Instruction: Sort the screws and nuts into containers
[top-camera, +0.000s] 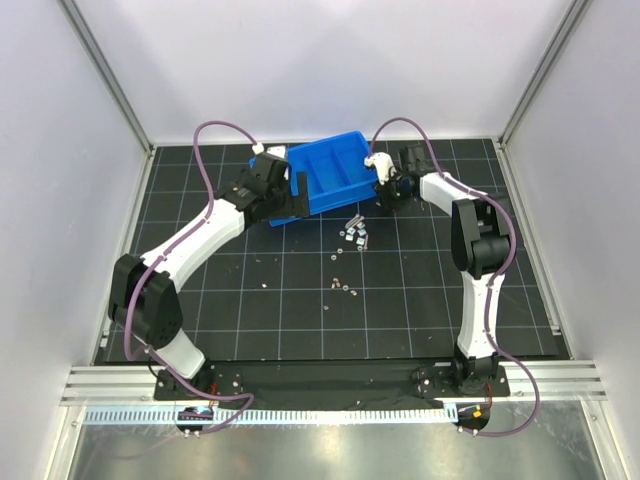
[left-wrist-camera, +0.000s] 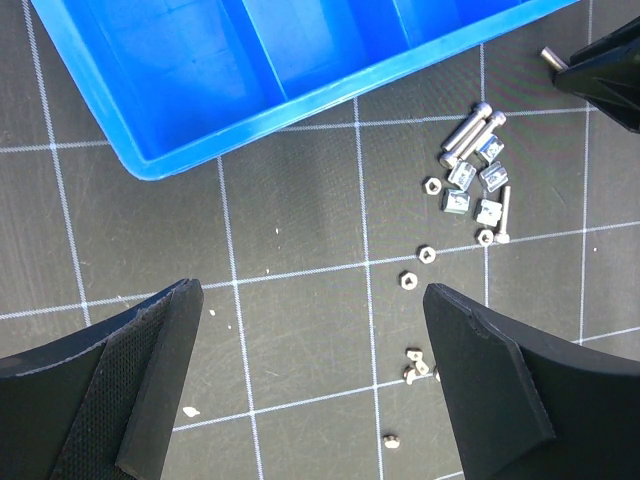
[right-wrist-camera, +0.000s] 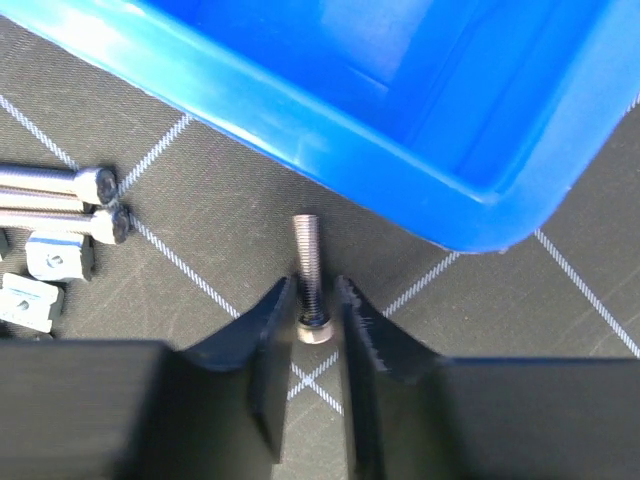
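The blue tray (top-camera: 335, 203) of containers lies at the back of the mat, its near rim (left-wrist-camera: 250, 125) just ahead of my left gripper (left-wrist-camera: 312, 295). That gripper (top-camera: 287, 195) hovers open over bare mat. A pile of screws and nuts (top-camera: 353, 232) lies in front of the tray; it holds several long screws (left-wrist-camera: 470, 130) and blocky nuts (left-wrist-camera: 470, 185). Loose nuts (left-wrist-camera: 425, 254) trail toward my left fingers. My right gripper (right-wrist-camera: 313, 300) is shut on the head of one screw (right-wrist-camera: 308, 250) lying on the mat beside the tray corner (right-wrist-camera: 480, 225).
More small nuts (top-camera: 339, 285) lie scattered nearer the arms, with some (left-wrist-camera: 415, 365) beside my left gripper's right finger (left-wrist-camera: 490, 380). Several screws (right-wrist-camera: 60, 200) and nuts (right-wrist-camera: 45, 275) lie left of my right gripper. White walls enclose the mat.
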